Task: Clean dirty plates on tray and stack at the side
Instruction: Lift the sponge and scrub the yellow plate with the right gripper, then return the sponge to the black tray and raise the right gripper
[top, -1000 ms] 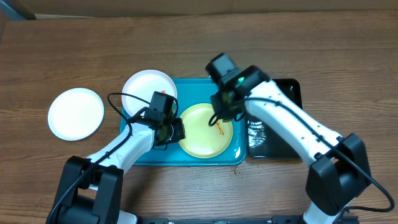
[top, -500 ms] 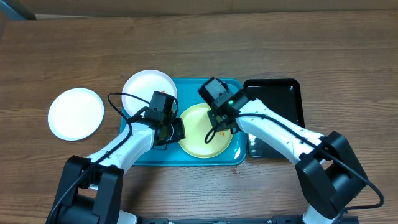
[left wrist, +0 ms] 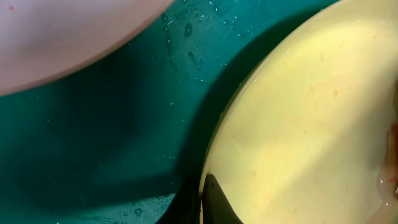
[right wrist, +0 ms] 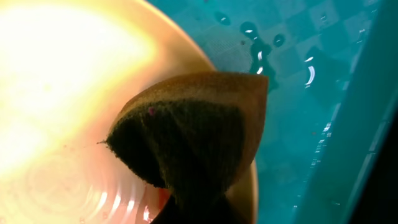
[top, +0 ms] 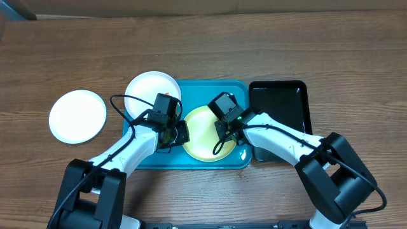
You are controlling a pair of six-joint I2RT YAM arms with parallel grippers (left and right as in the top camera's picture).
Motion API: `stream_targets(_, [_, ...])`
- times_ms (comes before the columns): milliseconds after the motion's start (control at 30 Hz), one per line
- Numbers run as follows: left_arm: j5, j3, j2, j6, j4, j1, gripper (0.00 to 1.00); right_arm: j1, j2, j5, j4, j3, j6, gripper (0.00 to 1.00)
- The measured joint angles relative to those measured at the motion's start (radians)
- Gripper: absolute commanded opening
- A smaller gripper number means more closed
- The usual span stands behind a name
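right hand [top: 224,131] fingertips hidden behind sponge [right wrist: 193,134], yellow plate [left wrist: 305,124] cropped at edges

Saw a brown wood-grain bench [top: 267,57] stretching away on all sides of the left hand [top: 180,133] and right hand [top: 224,131]. Noted a pale tan strip [top: 191,5] along its edge, far beyond both, under even light.

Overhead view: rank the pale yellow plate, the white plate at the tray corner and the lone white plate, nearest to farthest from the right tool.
1. pale yellow plate: directly under the right tool and its sponge.
2. white plate at the tray corner: upper left.
3. lone white plate: far left, on the table.
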Motion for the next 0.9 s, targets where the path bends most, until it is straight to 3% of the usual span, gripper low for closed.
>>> stream_targets(700, [0.01,0.003,0.003,0.0,-0.002,0.0,0.07,-0.009,0.001,-0.332,0.005,0.006,0.011,0.04])
stream_targets(900, [0.019,0.003,0.008,0.002,-0.002,0.0,0.12,-0.053,0.014,-0.472,-0.158,0.193,-0.003,0.04])
